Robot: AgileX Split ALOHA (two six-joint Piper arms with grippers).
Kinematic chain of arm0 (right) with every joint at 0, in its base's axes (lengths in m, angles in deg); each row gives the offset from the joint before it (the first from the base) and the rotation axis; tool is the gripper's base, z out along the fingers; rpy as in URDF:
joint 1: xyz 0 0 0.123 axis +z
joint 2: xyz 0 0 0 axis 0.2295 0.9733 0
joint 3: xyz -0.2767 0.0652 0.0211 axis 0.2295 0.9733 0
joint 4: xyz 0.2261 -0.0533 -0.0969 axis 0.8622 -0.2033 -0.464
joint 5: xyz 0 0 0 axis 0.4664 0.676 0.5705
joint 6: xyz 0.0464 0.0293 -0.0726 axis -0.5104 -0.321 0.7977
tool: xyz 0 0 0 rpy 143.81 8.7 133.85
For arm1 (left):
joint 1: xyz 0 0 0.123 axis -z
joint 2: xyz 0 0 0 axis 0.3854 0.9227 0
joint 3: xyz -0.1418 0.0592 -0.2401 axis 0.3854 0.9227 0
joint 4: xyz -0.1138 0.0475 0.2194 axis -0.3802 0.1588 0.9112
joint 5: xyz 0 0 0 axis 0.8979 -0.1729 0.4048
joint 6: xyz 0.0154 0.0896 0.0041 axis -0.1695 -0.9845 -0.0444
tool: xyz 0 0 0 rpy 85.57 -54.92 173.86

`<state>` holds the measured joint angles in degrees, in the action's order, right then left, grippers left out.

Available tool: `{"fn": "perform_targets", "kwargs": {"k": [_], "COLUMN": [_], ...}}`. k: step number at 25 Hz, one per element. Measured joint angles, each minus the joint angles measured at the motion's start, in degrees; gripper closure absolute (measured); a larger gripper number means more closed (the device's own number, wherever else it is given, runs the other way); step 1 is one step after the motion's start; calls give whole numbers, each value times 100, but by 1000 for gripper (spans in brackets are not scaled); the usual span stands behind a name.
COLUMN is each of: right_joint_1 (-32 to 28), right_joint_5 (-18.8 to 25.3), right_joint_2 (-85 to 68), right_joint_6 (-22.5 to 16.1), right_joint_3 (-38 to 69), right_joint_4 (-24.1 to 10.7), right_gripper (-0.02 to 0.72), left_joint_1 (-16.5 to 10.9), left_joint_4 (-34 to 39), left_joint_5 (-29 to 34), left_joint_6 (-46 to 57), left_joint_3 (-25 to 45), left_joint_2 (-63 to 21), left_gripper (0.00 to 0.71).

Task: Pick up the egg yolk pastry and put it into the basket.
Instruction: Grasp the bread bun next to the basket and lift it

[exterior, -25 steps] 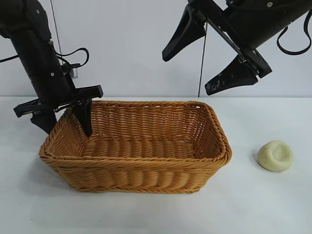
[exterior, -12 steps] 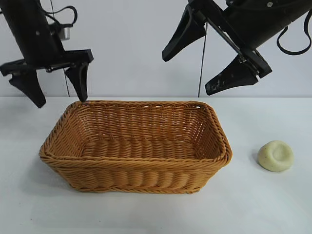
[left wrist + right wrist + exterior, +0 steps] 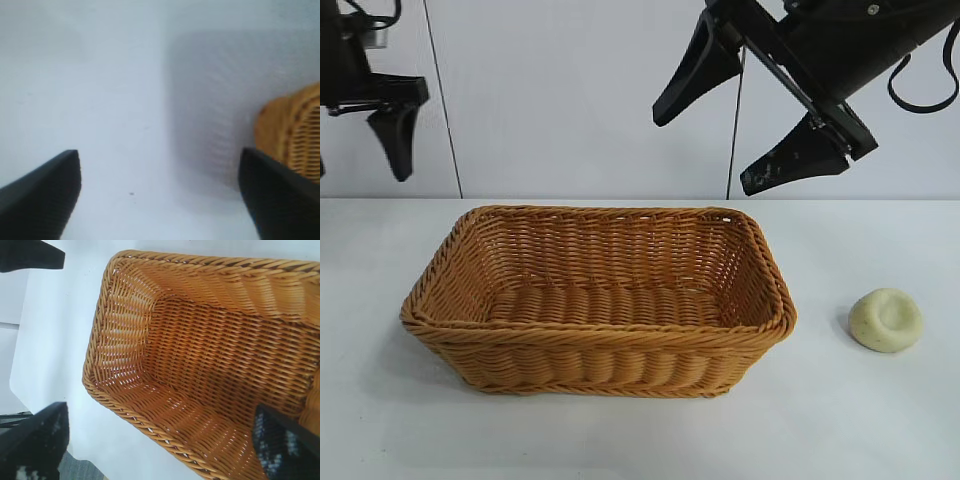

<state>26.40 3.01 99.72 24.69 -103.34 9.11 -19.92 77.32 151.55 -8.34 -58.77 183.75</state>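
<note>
The orange-brown wicker basket [image 3: 600,330] stands mid-table and holds nothing. The pale egg yolk pastry [image 3: 886,319] lies on the table to the basket's right, apart from it. My right gripper [image 3: 705,152] hangs open and empty high above the basket's right half, well up and left of the pastry. In the right wrist view the gripper [image 3: 160,407] looks down into the basket [image 3: 100,315]; the pastry is out of that view. My left gripper [image 3: 358,172] is open and empty, high at the far left. In the left wrist view the gripper [image 3: 159,151] is over bare table beside the basket's end [image 3: 295,135].
The white table [image 3: 640,440] runs back to a pale wall. A thin vertical seam in the wall runs behind the right arm. The left arm's finger [image 3: 30,255] shows at a corner of the right wrist view.
My left gripper has risen from the basket's left end, where one finger was inside the rim, up and to the left. The right arm, basket and pastry have not moved.
</note>
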Motion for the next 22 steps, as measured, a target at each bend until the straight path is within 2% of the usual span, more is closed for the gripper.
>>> {"fn": "perform_targets", "kwargs": {"k": [3, 10, 14, 22], "right_joint_1": [0, 0, 0, 0], "right_joint_5": [-5, -5, -5, -5], "right_joint_2": [0, 0, 0, 0], "right_joint_6": [0, 0, 0, 0], "right_joint_3": [0, 0, 0, 0], "right_joint_4": [0, 0, 0, 0], "right_gripper": [18, 18, 18, 18], "left_joint_1": [-250, -286, -286, -286], "left_joint_4": [70, 65, 61, 61], "left_joint_5": [14, 22, 22, 33], "left_joint_6": [-21, -128, -139, -234], "left_joint_3": [0, 351, 1089, 2947], "left_joint_2": [0, -474, -1282, -3533], "left_gripper": [46, 46, 46, 46]}}
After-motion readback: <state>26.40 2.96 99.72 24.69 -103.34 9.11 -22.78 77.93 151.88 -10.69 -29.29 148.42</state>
